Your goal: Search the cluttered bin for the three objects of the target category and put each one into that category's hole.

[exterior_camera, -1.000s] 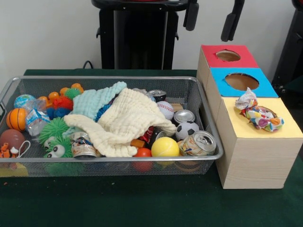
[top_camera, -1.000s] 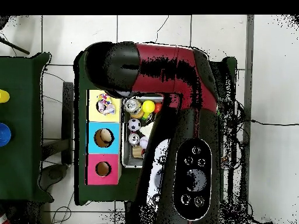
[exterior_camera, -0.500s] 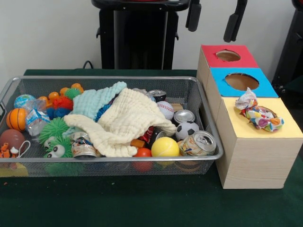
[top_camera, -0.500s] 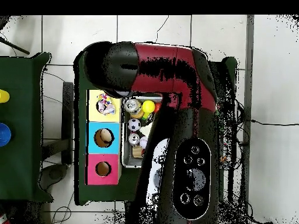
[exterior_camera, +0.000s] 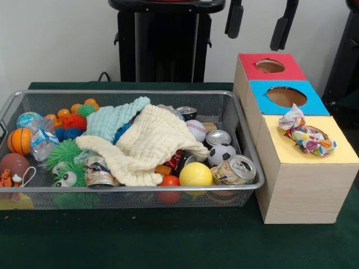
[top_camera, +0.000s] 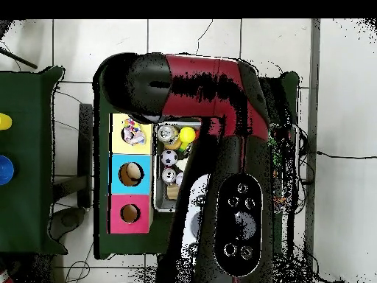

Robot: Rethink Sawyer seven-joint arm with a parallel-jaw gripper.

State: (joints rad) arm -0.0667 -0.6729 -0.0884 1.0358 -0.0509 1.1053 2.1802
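High above the boxes, my gripper (exterior_camera: 258,23) hangs open with nothing between its two black fingers (exterior_camera: 234,21). A crumpled colourful cloth (exterior_camera: 303,134) rests on the hole of the yellow box (exterior_camera: 314,159); in the overhead view the colourful cloth (top_camera: 132,132) also shows there. Inside the wire bin (exterior_camera: 134,188), a cream cloth (exterior_camera: 148,143) and a teal cloth (exterior_camera: 112,119) lie over the clutter. In the overhead view the arm (top_camera: 199,85) hides the gripper and most of the bin.
The blue box (exterior_camera: 287,96) and the red box (exterior_camera: 270,66) stand behind the yellow one. In the bin are several cans, one at the front right (exterior_camera: 238,170), a yellow ball (exterior_camera: 195,174), a soccer ball (exterior_camera: 221,154), a baseball (exterior_camera: 196,130) and spiky toys (exterior_camera: 64,151).
The gripper has drifted slightly to the right in the front view, still open. Nothing in the bin or on the boxes has moved.
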